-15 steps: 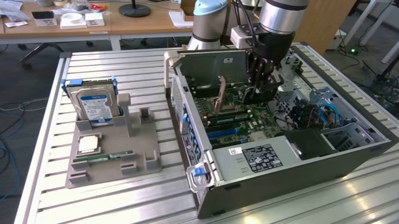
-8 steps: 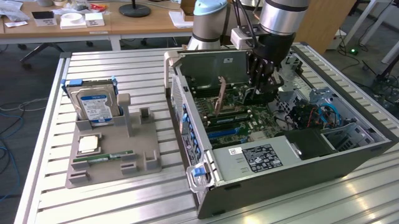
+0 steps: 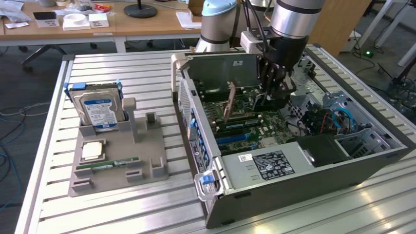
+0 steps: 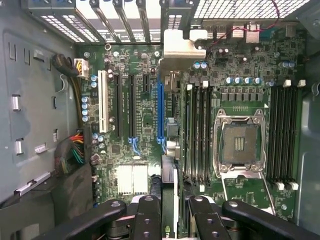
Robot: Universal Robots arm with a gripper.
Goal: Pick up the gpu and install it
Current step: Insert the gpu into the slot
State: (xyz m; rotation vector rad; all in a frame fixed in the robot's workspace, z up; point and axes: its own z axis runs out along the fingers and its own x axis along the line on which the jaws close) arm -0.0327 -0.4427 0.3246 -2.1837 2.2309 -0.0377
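Desk (image 3: 130, 214): one, slatted metal, carrying everything below.
Computer case (image 3: 293, 195): one, lying on its side with the panel off and the motherboard facing up.
Arm (image 3: 295, 17): one, reaching down into the case from above.
Grey holder (image 3: 117, 165): one, on the desk at the exterior view's left, well apart from the case.
Hard drive (image 3: 97, 109): one, standing upright in the holder's far end.
Gpu (image 4: 170, 180): one, inside the case and above the motherboard. It stood on edge between the fingers, so the wrist view showed only its thin edge.
Gpu axis: its long axis ran along the blue expansion slot (image 4: 160, 110) just beside it. The pale bracket (image 4: 182, 42) pointed at the case's slotted rear wall.
Hand (image 4: 174, 220): one, clenched on the gpu, with fingers (image 4: 147, 215) on either face of the card.
Processor socket (image 4: 239, 142): one, open, near the card.
Memory stick (image 3: 107, 165): one, green, standing on its long edge in the holder.
Square chip (image 3: 91, 151): one, flat in the holder between the stick and the drive.
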